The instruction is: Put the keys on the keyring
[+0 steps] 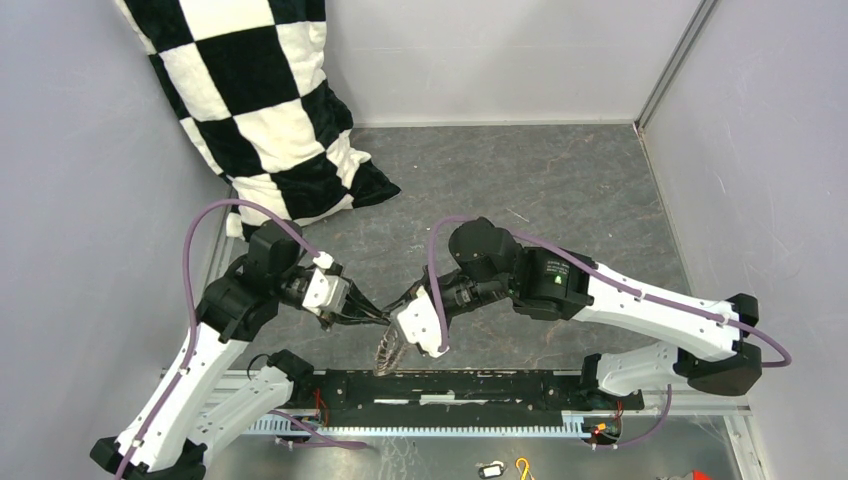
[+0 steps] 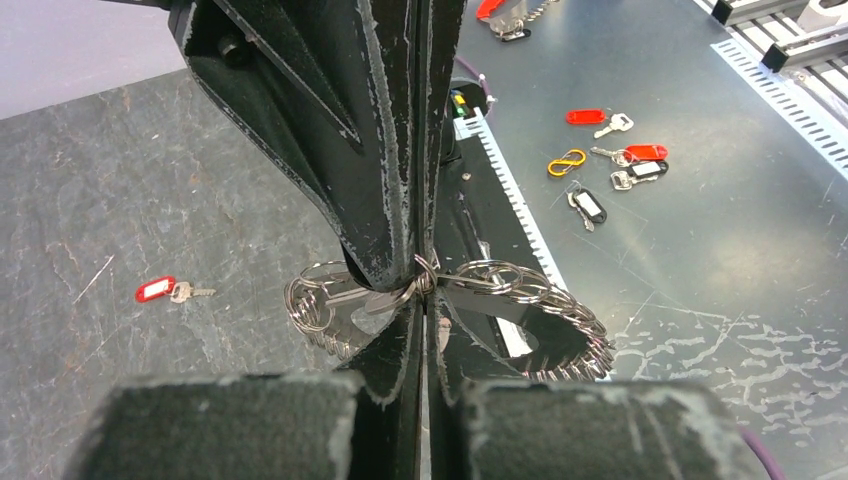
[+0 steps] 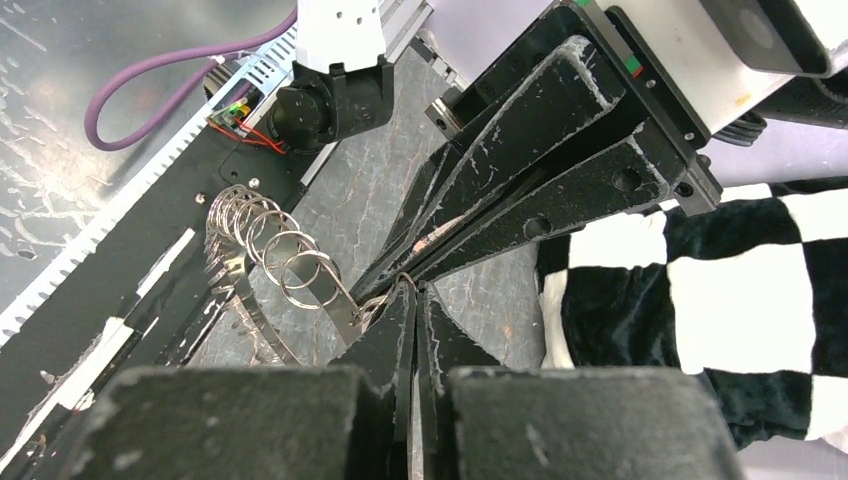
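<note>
Both the left pincer (image 2: 425, 310) and right pincer (image 3: 410, 295) are squeezed onto the keyring (image 2: 560, 325), tip to tip, dangling just by the rail (image 1: 480, 385). One red key (image 2: 165, 290) sits on the table (image 2: 150, 180), away from the rail.

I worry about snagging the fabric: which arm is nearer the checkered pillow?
Left. The left arm bends close beside the lower end of the pillow; the right arm comes in from the right, farther off.

Where left claw (image 2: 426, 305) meets right claw (image 2: 412, 272), the keyring (image 2: 565, 325) stretch between them is hidden; red tag (image 2: 492, 8) far past the claws is edge-cut.
</note>
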`<state>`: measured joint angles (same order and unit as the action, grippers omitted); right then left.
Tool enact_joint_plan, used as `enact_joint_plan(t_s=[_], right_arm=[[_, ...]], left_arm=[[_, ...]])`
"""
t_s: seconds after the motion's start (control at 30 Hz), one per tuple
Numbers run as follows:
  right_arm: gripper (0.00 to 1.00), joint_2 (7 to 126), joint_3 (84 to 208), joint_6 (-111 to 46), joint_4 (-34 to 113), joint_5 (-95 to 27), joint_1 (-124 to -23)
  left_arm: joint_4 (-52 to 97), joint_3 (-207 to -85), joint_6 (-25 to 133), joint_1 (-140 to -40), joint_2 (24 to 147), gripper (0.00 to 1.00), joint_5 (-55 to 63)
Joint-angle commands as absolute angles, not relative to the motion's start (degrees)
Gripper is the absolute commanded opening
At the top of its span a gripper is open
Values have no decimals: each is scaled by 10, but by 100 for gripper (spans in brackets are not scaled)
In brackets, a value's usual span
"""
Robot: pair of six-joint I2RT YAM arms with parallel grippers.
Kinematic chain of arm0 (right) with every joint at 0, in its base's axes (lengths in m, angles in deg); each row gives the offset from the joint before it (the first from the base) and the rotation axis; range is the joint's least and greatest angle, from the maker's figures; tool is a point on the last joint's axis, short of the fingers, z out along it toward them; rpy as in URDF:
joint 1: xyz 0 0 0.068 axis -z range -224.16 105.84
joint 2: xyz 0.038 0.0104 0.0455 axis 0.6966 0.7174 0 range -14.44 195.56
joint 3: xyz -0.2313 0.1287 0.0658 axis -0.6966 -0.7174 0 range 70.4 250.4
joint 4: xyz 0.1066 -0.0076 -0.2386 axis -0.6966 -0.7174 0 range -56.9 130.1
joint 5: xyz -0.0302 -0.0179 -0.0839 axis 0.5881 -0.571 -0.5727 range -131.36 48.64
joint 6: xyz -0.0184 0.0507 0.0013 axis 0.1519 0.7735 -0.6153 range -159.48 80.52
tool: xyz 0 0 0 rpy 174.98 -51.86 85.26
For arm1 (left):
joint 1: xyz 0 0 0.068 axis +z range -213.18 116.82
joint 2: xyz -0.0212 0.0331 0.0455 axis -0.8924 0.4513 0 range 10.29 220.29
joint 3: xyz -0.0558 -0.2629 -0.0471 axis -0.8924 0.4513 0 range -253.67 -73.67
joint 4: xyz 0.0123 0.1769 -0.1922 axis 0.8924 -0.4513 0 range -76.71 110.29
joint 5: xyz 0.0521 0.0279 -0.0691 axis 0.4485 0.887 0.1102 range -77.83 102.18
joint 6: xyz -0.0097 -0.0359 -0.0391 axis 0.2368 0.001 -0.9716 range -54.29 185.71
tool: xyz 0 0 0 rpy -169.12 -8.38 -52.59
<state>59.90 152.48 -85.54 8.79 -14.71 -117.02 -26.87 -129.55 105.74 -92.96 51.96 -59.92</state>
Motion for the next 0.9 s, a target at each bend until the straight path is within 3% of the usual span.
enact_joint_plan(t_s=[0.0,0.2,0.47,0.6,0.87], right_arm=[[0,577,1499,-842,134,-174,-1168],[0,550,1480,-832,169,-163,-1168],[0,538,1472,-820,198,-144,-1167],[0,531,1468,-818,207,-141,-1167],[0,531,1470,-816,206,-135,-1166]], left_arm=[[-249,-1313,1084,-938,506,8,-615],[-250,-1311,1069,-939,502,18,-611],[-251,-1295,1060,-938,485,19,-610],[-251,-1291,1054,-938,477,30,-601],[-173,-1281,974,-938,462,41,-553]])
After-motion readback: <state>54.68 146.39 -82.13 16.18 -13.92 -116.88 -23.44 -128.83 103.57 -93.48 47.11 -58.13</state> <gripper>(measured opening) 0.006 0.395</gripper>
